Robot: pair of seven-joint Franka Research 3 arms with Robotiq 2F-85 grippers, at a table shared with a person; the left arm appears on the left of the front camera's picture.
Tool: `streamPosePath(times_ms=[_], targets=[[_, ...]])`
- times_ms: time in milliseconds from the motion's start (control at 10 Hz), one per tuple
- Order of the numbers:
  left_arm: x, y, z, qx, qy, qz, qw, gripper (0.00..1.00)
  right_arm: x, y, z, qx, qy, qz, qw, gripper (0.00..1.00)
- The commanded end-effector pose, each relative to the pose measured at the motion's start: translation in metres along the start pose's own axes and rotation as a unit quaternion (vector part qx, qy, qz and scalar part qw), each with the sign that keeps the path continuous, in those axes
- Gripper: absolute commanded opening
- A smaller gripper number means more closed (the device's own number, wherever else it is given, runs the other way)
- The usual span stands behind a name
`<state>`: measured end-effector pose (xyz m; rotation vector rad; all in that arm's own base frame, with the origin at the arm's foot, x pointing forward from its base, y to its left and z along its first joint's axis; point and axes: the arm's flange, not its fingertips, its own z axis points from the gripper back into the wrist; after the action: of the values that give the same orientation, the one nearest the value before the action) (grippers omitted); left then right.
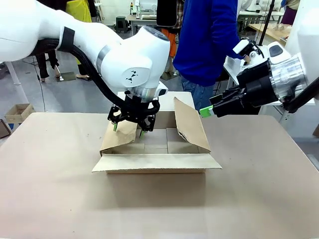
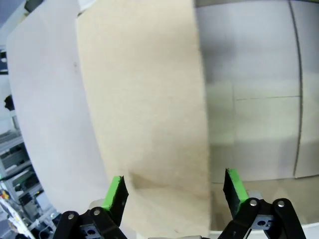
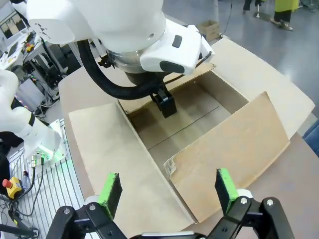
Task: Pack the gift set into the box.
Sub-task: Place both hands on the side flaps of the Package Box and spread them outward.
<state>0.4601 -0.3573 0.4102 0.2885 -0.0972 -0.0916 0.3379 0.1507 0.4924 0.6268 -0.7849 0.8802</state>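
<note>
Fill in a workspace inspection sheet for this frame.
Surface: brown table.
Job's things: box at centre, four flaps open, cardboard floor visible inside.
Clutter: nothing seen.
Grippers: left gripper open, straddling the left flap; right gripper open, raised by the right flap.
Cables: black cable along the left arm.
Surroundings: person in blue at the far side; small carton on the floor.

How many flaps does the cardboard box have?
4: near flap lying flat, left flap slanting under the left gripper, right flap standing up, far flap upright, partly hidden behind the left arm.
</note>
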Motion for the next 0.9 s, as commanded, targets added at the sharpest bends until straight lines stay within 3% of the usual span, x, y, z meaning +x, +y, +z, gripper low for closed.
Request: streamPosePath(times_ms=[0,400,800], targets=[[-0.004,0.024,0.012,0.036,-0.013,0.041,0.998,1.0,0.001,0.0,0.001,-0.002,0.005,-0.003,1.0,1.0],[-0.025,0.057,0.031,0.014,-0.041,0.053,0.998,1.0,0.001,0.0,0.001,-0.002,0.005,-0.003,1.0,1.0],[-0.034,0.143,0.022,-0.066,-0.03,0.08,0.994,1.0,0.001,0.0,0.001,-0.002,0.005,-0.003,1.0,1.0]])
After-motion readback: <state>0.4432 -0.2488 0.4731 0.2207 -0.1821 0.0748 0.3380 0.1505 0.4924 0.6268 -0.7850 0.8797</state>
